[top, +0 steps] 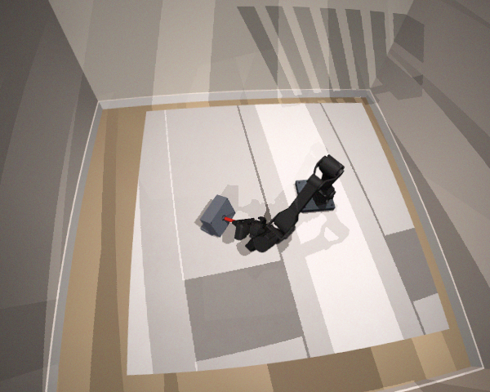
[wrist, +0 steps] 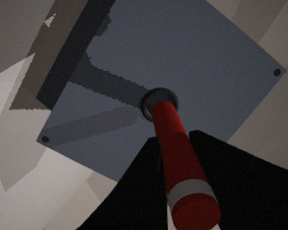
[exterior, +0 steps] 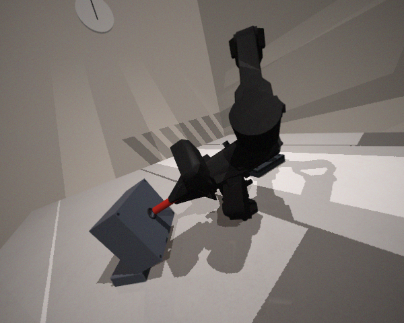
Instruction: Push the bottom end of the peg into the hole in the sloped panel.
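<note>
A round red peg [top: 229, 219] [exterior: 161, 206] [wrist: 175, 144] with a light grey band near its rear end is held tilted, its far end toward the panel. My gripper [top: 235, 221] [exterior: 172, 200] [wrist: 174, 143] is shut on the peg. The grey-blue sloped panel [top: 225, 211] [exterior: 132, 222] [wrist: 211, 62] has a round, dark-rimmed hole [exterior: 149, 212] [wrist: 156, 98] in its face. The peg's far end is at the hole's mouth, overlapping its lower right part in the wrist view. Part of the dark opening shows beside it. How far the tip is inside, if at all, cannot be told.
The panel's foot [exterior: 130, 278] rests on the table [top: 211, 160]. The arm's base plate [top: 317, 207] [exterior: 270, 165] stands well to the right of the panel in the top view. The arm reaches across between them. Patchy shadows cross the panel and table.
</note>
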### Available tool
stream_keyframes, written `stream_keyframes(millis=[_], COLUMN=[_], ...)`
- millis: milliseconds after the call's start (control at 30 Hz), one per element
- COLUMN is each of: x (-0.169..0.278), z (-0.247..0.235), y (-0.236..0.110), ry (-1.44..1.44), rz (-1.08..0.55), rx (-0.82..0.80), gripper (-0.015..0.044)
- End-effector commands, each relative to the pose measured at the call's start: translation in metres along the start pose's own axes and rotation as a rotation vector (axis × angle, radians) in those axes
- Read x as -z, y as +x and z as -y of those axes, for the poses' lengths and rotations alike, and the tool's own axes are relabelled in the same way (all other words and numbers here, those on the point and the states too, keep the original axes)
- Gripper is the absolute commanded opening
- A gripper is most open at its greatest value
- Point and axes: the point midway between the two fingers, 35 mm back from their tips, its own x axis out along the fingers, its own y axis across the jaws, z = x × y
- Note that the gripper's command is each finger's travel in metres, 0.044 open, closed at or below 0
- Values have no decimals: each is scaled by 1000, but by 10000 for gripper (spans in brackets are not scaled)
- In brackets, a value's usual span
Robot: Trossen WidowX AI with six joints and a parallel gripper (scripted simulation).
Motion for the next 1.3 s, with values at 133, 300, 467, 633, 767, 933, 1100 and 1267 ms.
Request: stream_keyframes(millis=[133, 300, 467, 633, 767, 933, 1100, 1267], x=[0, 0, 0, 0, -1, 0, 0, 0], z=[-3, -3, -3, -3, -3, -3, -2, -2], y=[4, 7, 10, 13, 16, 19, 23, 26], ry=[-6, -6, -6, -6, -6, -6, -6, -6], rz=[-1, -1, -1, -1, -2, -2, -2, -2], rx=[-3, -3, -3, -3, -3, -3, -2, -2], gripper=[0, 0, 0, 0, 0, 0, 0, 0])
